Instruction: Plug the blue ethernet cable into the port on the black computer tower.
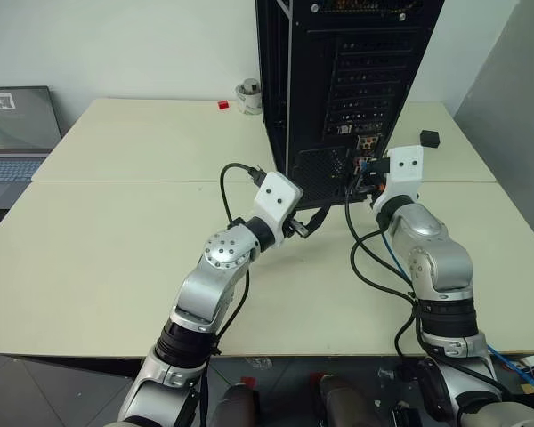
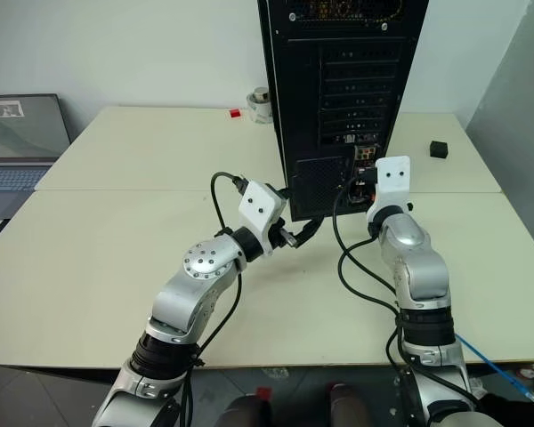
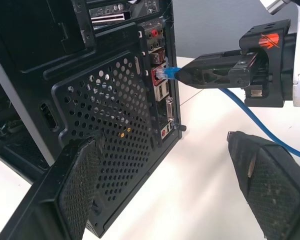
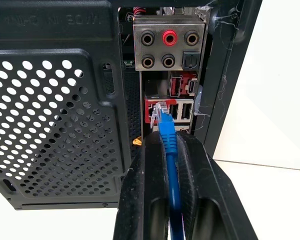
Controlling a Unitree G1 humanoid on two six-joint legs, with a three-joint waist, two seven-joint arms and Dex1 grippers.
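Note:
The black computer tower [image 1: 338, 89] stands at the back of the table, its rear panel facing me. My right gripper [image 4: 167, 142] is shut on the blue ethernet cable [image 4: 169, 150] just behind its clear plug [image 4: 160, 112]. The plug's tip is at the mouth of the port [image 4: 150, 111] in the connector cluster; I cannot tell whether it is seated. From the side, the right gripper [image 3: 190, 75] points level at the panel, and the cable [image 3: 250, 120] trails down behind it. My left gripper [image 3: 165, 190] is open and holds nothing, low beside the tower's vented grille [image 3: 115, 125].
A grey laptop [image 1: 13, 133] sits at the far left. A small black box [image 1: 429, 138] lies right of the tower, and a white roll [image 1: 248, 96] and a small red piece [image 1: 222, 105] lie left of it. Black arm cables [image 1: 365, 258] loop over the table [image 1: 116, 249].

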